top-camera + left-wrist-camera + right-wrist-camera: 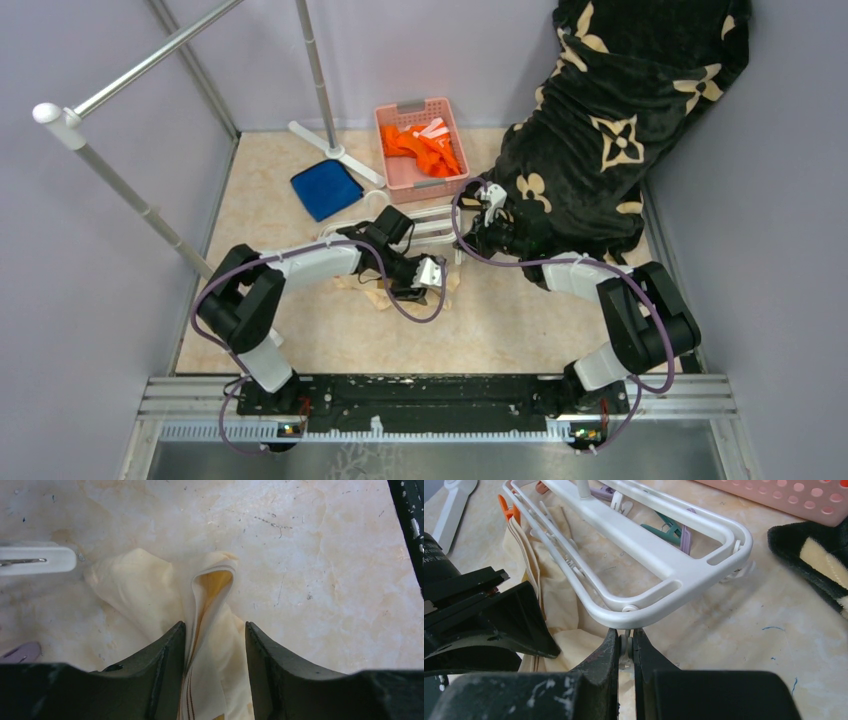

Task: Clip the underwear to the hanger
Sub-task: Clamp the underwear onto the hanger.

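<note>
Top external view: the hanger (436, 222) is held up off the desk (540, 320) by the right hand, just on the near side of the pink basket (446, 184), its long axis running left to right, one short end toward the right hand (470, 240). The underwear (372, 291) is crumpled on the near side of the hanger, farther from the basket, spread left to right beneath the left forearm.

Left arm: elbow high out at the left, forearm sweeping right across the desk, wrist tipped over, left hand (425, 281) pointing down onto the cloth. Right arm: elbow out at the right, forearm running left and low, hand nosing up to the hanger's end.

Left wrist view: the left hand (214, 630) has its jaws about half apart, and a standing fold of the underwear (145, 587) rises right between them, a striped band running down the fold. The fold stands by the left finger, with a gap to the right one; only straddled, not pinched.

Right wrist view: the hanger (644, 535) stretches away from the camera toward the upper left, its rounded end nearest. The right hand (626, 635) is squeezed nearly closed on a small white clip (625, 647) hanging under that end. The underwear (566, 597) lies under the bars and to the left of the hand.
</note>
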`<state>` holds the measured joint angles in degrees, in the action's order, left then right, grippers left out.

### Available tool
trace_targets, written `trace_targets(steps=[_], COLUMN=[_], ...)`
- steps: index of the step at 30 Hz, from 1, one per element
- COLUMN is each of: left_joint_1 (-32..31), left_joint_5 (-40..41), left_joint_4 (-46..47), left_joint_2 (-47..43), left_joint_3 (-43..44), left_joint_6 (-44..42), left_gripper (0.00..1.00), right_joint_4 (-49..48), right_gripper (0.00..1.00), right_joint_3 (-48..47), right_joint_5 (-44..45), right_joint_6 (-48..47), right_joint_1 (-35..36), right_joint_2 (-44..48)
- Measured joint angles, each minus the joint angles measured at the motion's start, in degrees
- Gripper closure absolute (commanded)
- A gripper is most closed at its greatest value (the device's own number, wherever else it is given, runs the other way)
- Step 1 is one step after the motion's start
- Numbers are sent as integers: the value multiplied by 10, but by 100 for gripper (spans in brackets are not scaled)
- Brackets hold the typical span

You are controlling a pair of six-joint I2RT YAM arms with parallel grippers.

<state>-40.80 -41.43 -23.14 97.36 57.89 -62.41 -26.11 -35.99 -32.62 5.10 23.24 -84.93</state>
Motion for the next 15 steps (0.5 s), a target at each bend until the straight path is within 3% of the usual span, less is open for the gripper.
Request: trace_targets(steps=[7, 15], left_joint_1=[8, 8], left_joint_5=[17, 17], left_joint_4=[12, 21], left_joint_2=[-9, -9], left_joint_3=[-24, -25], left_joint_6=[0, 5], left_gripper=[50, 69], right_joint_4=[0, 0], right_gripper=[100, 100], right_joint_3=[0, 0], right_joint_5=[0, -1], right_joint_6=[0, 0], right_joint_1=[0, 0], right_joint_2=[0, 0])
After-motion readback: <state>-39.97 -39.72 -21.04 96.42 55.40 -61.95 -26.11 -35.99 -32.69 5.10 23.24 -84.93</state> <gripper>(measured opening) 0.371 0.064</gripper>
